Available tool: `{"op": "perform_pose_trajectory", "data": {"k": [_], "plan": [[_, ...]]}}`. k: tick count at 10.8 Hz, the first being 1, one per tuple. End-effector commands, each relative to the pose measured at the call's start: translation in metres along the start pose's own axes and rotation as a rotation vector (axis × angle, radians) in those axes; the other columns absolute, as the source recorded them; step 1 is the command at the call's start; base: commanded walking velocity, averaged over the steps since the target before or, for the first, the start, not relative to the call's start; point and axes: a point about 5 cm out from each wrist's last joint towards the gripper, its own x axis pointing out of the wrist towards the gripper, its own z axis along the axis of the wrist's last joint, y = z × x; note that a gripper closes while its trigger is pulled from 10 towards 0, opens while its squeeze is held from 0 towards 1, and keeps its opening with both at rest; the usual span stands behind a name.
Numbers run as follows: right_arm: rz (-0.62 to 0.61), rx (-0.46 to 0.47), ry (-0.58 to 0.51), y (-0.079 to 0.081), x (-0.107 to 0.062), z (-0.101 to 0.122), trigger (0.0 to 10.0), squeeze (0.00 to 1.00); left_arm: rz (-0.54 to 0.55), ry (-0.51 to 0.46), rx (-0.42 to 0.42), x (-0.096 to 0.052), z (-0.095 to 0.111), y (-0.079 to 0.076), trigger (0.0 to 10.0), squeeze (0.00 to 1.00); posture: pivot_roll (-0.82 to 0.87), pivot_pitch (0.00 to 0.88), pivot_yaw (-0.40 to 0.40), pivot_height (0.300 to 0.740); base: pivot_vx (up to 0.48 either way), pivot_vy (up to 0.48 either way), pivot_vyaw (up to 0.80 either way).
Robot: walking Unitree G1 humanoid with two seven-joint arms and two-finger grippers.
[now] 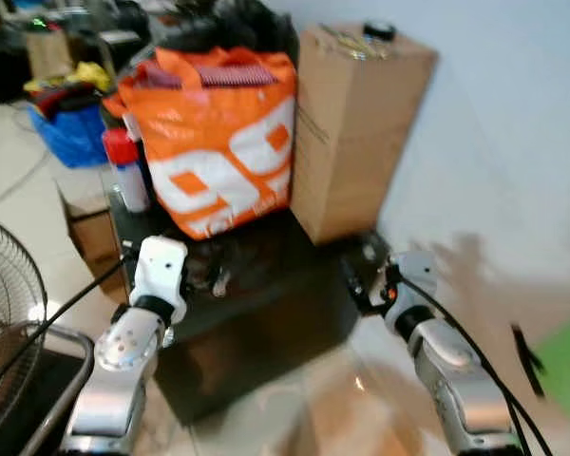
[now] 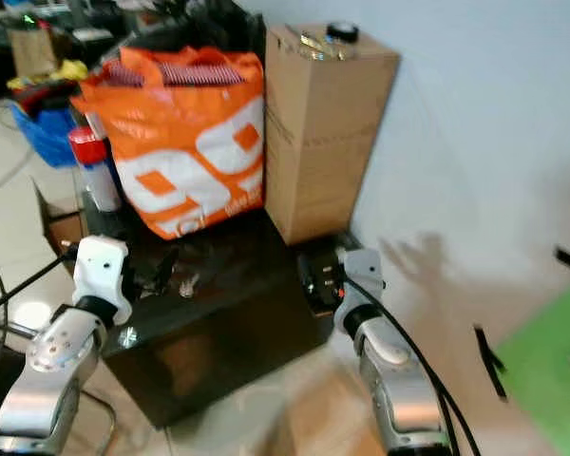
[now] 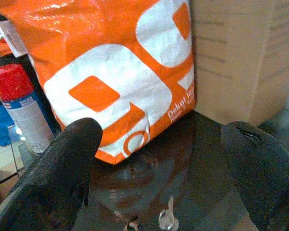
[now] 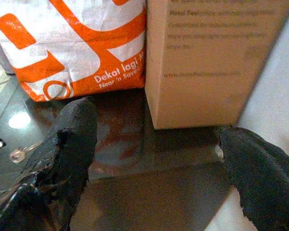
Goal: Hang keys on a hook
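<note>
Two containers on my dark table (image 1: pixel 266 313): an orange bag (image 1: pixel 218 142) and a cardboard box (image 1: pixel 356 123), contents hidden. Keys (image 3: pixel 166 219) look tiny and blurry; left gripper (image 3: pixel 159 163) and right gripper (image 4: pixel 154 154) jaws both spread apart.

On the dark glass table (image 1: pixel 266 313): 1 orange-and-white bag (image 1: pixel 218 142), 1 tall cardboard box (image 1: pixel 356 123) to its right, 1 red-capped spray can (image 1: pixel 126 171) to its left, 1 set of keys (image 3: pixel 166 219) near. 2 grippers, left gripper (image 3: pixel 159 163) and right gripper (image 4: pixel 154 144), each with 2 black fingers spread apart. 1 fan (image 1: pixel 5 313) near left on the floor.

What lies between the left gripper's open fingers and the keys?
In the left wrist view, only bare dark tabletop separates the left gripper from the keys.
</note>
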Motion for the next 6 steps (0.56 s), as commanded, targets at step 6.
{"op": "perform_pose_trajectory", "data": {"k": [6], "plan": [[0.058,-0.044,0.017,-0.0019,0.0012,0.0021,10.0,0.00,-0.020,0.025,0.022,-0.0021,-0.0043,-0.0013,10.0,1.00,0.00,0.000,-0.026,0.740,0.314,0.000,0.53]]}}
